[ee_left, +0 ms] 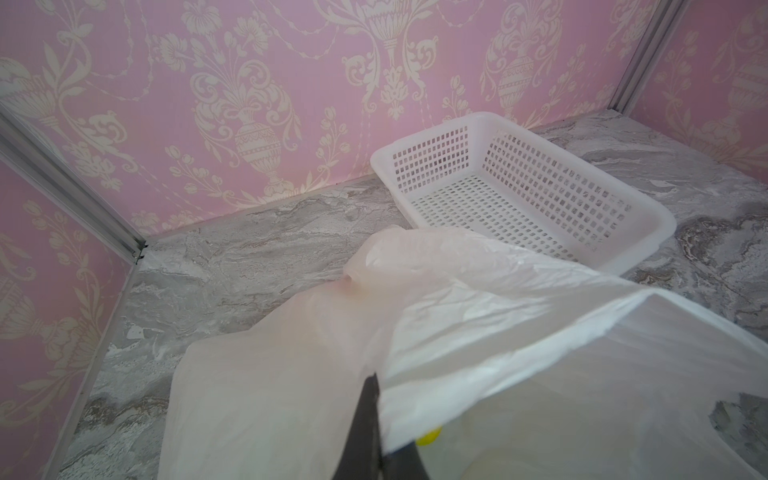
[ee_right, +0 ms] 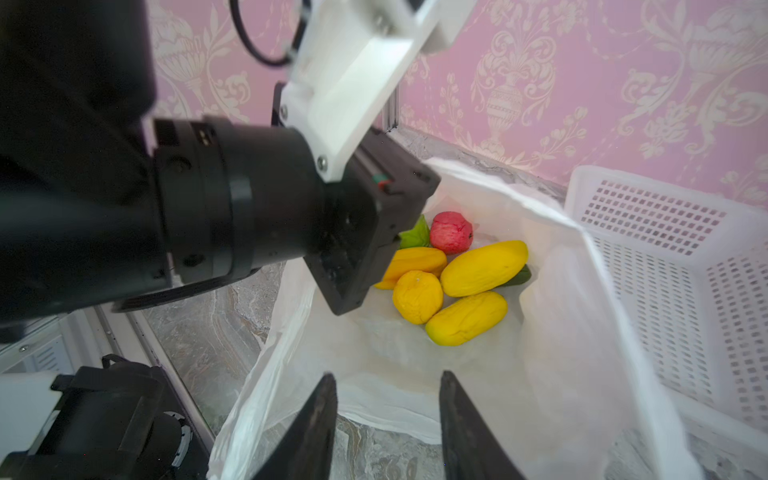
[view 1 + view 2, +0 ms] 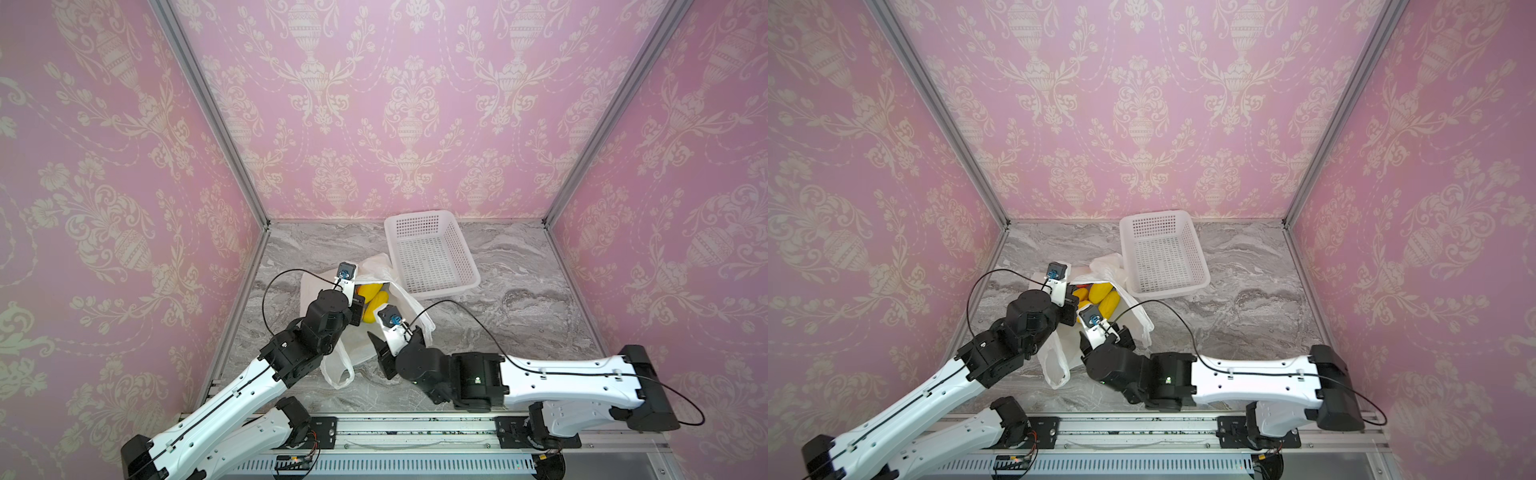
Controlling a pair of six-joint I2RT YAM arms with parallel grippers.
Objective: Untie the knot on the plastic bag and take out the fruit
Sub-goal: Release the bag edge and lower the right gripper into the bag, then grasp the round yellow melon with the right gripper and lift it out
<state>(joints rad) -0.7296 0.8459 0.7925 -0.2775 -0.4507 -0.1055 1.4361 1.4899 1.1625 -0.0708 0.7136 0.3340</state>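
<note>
Open plastic bag just left of basket; film thin, slippery. Rim pinched in left gripper. Jaws of right gripper apart, empty, at near mouth. Inside, fruit: likely light, glossy; grasp nearest yellow piece across middle.

Pink wallpaper all round, with cream urns, flowers and swags repeating across it. The tabletop is grey marble, streaked with paler and darker veins. There's the basket, plain white, with a grid of small holes through walls and floor. The plastic bag is a milky, translucent white. Inside it the fruit is mostly bright glossy yellow, plus a mottled red fruit and a green leaf. The left arm and right arm have white shells and black joints.
</note>
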